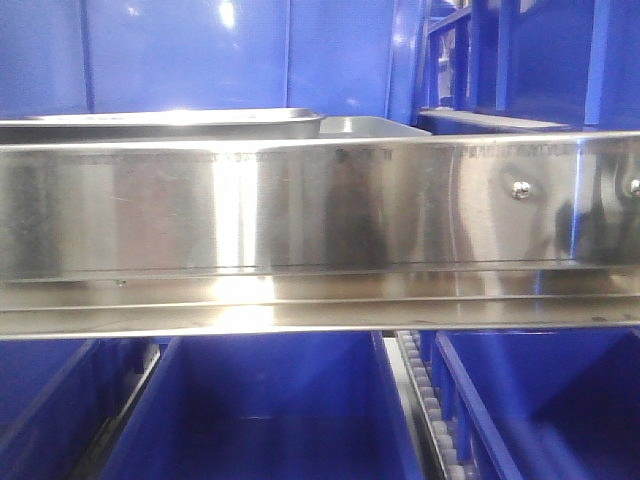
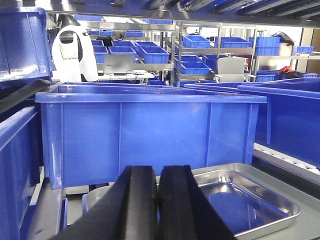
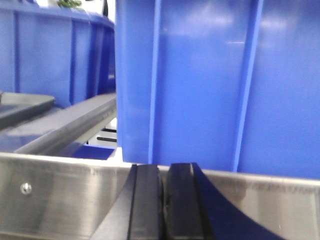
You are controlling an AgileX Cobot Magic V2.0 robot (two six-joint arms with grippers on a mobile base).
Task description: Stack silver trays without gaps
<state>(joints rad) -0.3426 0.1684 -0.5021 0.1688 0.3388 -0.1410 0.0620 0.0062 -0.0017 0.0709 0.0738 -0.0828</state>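
From the front view, a wide brushed-steel shelf rail runs across the middle of the frame, with two rivets near its right end. Above it in the upper left, the rim of a silver tray shows, and just to its right a pale grey corner of another pan peeks over the rail. Blue walls fill the top of the frame; below the rail, blue bins sit side by side with a roller track between them at lower centre-right.

In the left wrist view, the left hand rises from the bottom centre, its two black pads pressed together with nothing between them. A silver tray lies flat at lower right on a grey shelf surface, just beside the pads. A large blue bin stands behind it. Farther back, steel racks carry more blue bins, and a white robot body stands at upper left.

In the right wrist view, the right hand at bottom centre is likewise closed and empty, in front of the steel rail. A blue bin wall fills the right, and a dark tray edge shows at the left.
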